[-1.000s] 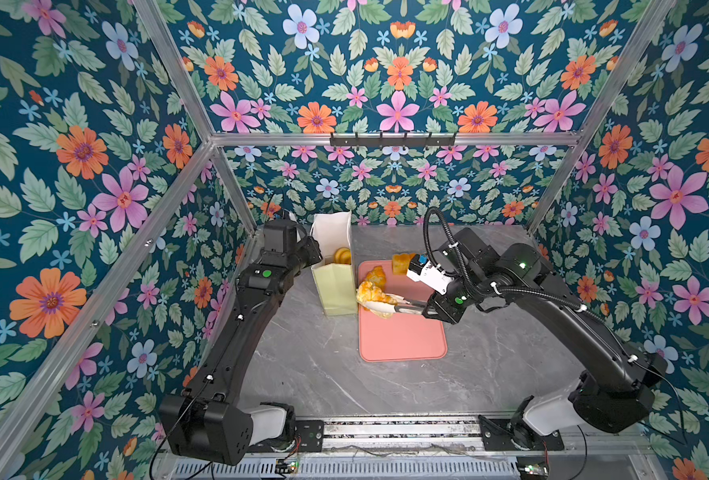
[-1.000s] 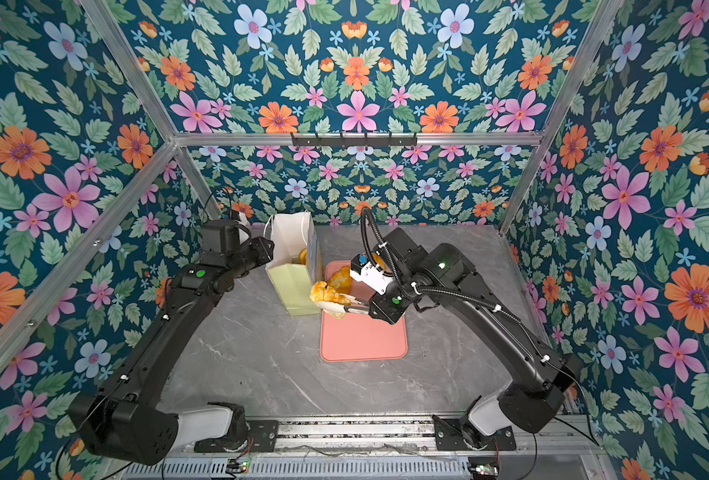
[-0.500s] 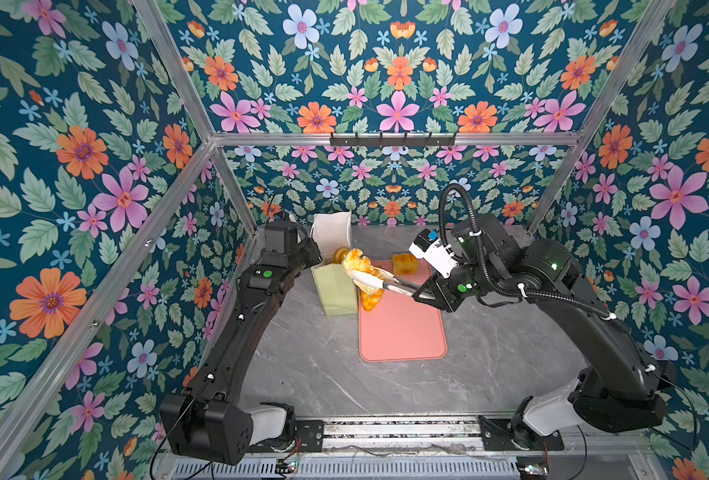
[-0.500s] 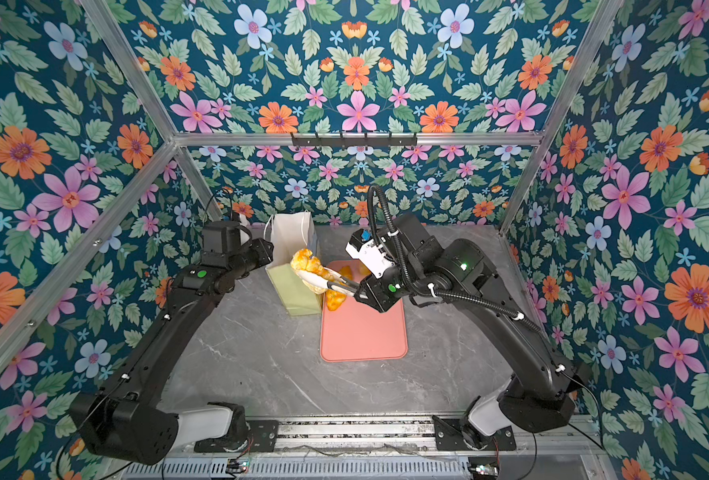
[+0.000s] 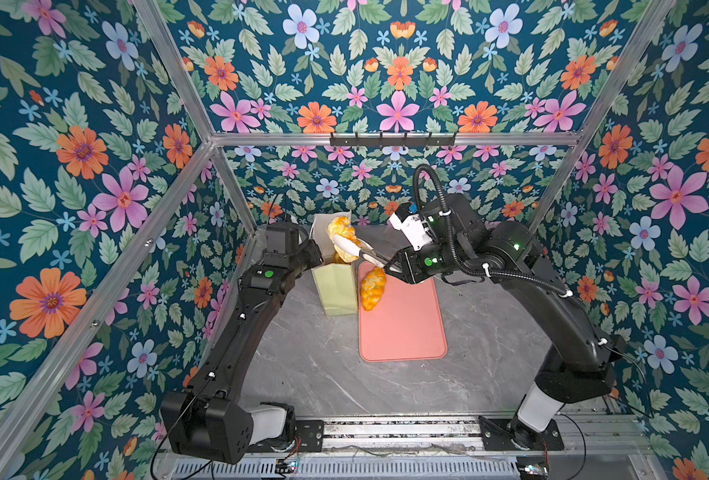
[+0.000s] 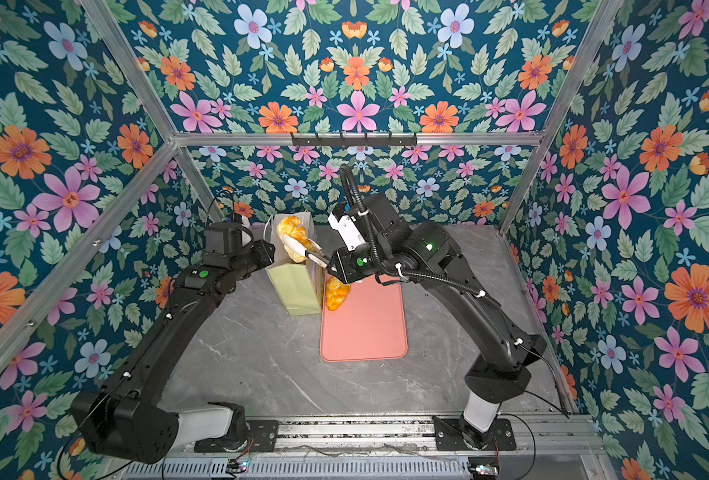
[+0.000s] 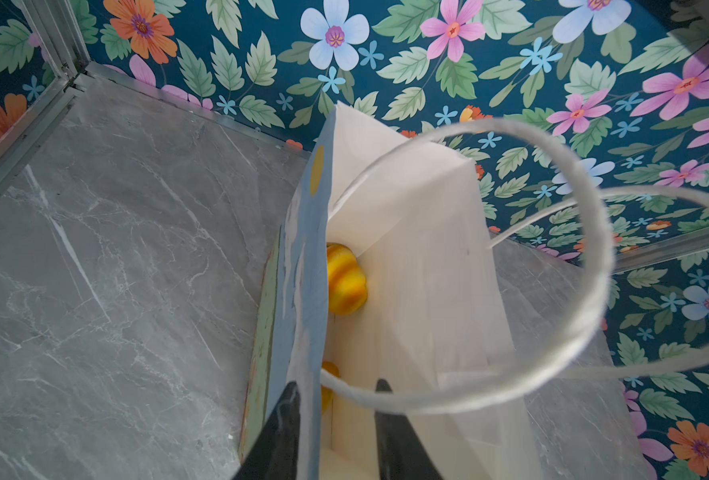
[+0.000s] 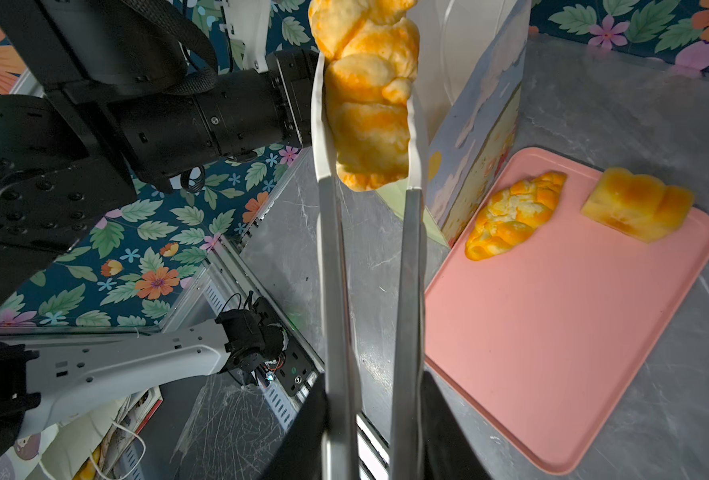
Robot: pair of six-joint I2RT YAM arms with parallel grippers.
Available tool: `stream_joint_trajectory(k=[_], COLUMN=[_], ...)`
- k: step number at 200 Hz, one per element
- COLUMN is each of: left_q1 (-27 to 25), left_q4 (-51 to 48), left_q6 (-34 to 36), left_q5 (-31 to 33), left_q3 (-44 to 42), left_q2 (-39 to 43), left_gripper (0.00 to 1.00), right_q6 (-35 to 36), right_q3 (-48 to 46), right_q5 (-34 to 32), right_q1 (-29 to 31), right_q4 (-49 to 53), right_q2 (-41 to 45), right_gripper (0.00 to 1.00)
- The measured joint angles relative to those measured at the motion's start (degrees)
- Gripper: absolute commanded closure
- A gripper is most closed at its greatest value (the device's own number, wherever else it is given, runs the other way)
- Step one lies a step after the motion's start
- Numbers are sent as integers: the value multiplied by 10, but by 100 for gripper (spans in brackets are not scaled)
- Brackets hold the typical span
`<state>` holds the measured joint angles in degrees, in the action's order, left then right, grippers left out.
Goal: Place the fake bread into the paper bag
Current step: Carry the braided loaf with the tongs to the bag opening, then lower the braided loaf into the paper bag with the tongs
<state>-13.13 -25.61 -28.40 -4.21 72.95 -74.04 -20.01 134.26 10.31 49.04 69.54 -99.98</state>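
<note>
The left gripper (image 7: pixel 336 392) stands at the rim of the bag (image 5: pixel 335 286) with its jaws apart. One finger (image 7: pixel 280 428) is outside the near wall and the other inside, with the wall lying against the outer one. A cord handle (image 7: pixel 585 291) loops across in front of them.

The bag stands upright on the table (image 5: pixel 311 365), just left of the tray (image 5: pixel 402 332). Deep inside it a ribbed golden roll (image 7: pixel 344 278) rests against that wall. A second orange piece shows behind the wall (too little of it to name).

At the bag's open top, in both top views, a knotted pastry (image 5: pixel 341 235) is held up between the white tips of the tongs (image 5: pixel 363 255).

Below, a braid (image 5: pixel 372 293) lies on the tray's left edge, just beside the bag. A square loaf (image 8: pixel 639 204) sits at the tray's far corner, apart from the braid; the arm hides it in the top views.

The right gripper (image 8: pixel 371 419) is clamped on the tongs' metal arms, pressing them together on the pastry.
</note>
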Motion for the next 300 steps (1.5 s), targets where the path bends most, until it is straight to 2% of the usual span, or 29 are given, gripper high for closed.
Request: stream_joint_trajectory(k=[38, 110, 181, 203, 231, 269, 300], left_q1=[0, 0, 0, 0, 0, 0, 0], left_q4=[2, 3, 4, 6, 9, 17, 16], left_q6=[-1, -15, -24, -27, -28, -27, -27], left_q5=[0, -2, -2, -2, -2, 1, 10], left_q3=[-6, -6, -7, -8, -9, -10, -10], left_q2=[0, 0, 0, 0, -1, -10, -21], left_gripper=[69, 74, 86, 86, 74, 75, 82], right_q6=[-24, -68, -75, -80, -83, -85, -87], right_q3=[56, 20, 65, 70, 76, 78, 76], right_q5=[-3, -49, -81, -88, -89, -91, -93], right_q1=[11, 40, 40, 39, 39, 40, 40], right_q4=[0, -55, -45, -39, -35, -33, -33], right_q2=[-38, -42, -85, -93, -99, -99, -99], right_gripper=[81, 81, 79, 79, 79, 79, 79])
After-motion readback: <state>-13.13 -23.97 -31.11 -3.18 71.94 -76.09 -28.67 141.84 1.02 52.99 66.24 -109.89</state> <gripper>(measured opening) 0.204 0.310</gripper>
